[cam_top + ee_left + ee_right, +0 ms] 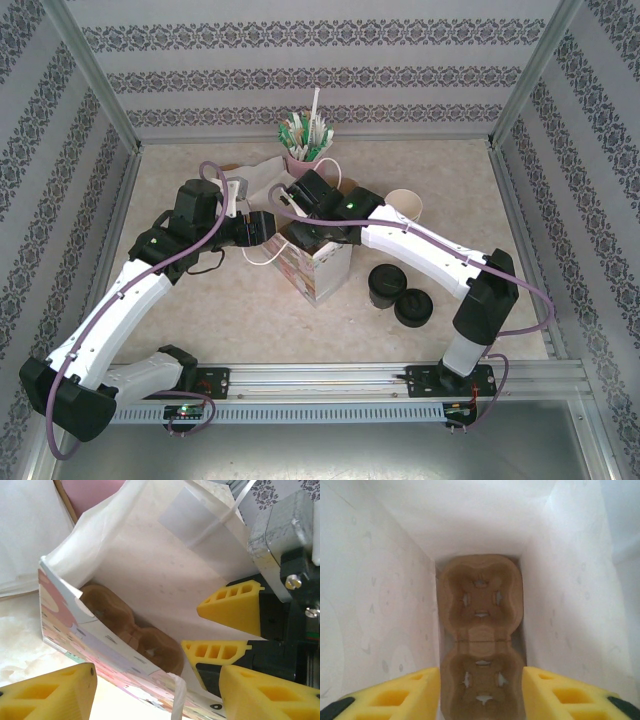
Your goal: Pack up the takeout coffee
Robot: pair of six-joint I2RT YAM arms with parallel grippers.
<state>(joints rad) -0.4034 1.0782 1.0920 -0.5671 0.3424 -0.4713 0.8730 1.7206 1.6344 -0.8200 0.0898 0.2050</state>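
The right gripper [481, 682] is released: its yellow fingers [395, 697] are spread apart and nothing is held between them. It is pointed down into the open bag [325, 270], whose white inner walls are seen on both sides in the right wrist view. Below the fingers, a brown pulp tray [480, 595] lies flat on the bag's floor. Two of its cup wells are visible, one behind the other, and both are unfilled.

The left gripper [157, 680] is also released, with its fingers set wide apart. It is positioned at the bag's left side, and the printed near wall and rim of the bag are seen between the fingers. Contact with the rim cannot be judged.

The bag stands upright on the table [240, 320], midway between the two arms.

The coffee [413, 308] is located on the table to the right of the bag and well apart from it, in front of the right forearm — upright, lid on, not grasped. A pile of lids [384, 285] stands just beside it, on the side away from the bag. Cream cups [405, 203] are seen behind the right arm, and a pink holder [303, 160] with sticks stands behind the bag.
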